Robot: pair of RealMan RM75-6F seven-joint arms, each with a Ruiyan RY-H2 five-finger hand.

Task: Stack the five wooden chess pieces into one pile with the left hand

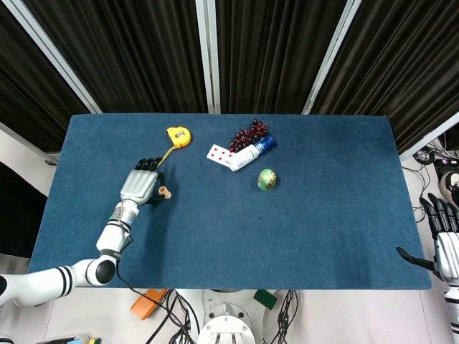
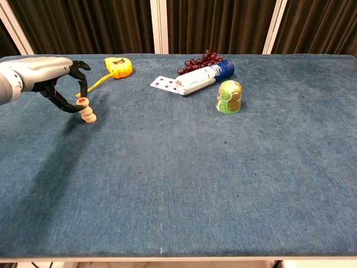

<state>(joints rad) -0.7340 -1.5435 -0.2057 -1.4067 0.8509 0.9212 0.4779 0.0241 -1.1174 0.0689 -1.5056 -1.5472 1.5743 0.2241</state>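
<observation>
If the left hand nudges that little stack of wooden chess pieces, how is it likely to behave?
The stack of wooden chess pieces looks tall for its narrow footprint and leans slightly, so it would probably topple. Small wooden discs are likely light and may scatter or roll. The left hand has fingers around the top piece, so releasing needs care.

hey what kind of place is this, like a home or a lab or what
Probably a robot lab or test cell: a blue felt-covered table, dark curtains behind it, loose cables on the floor, and unrelated props like grapes and a tape measure.
</observation>
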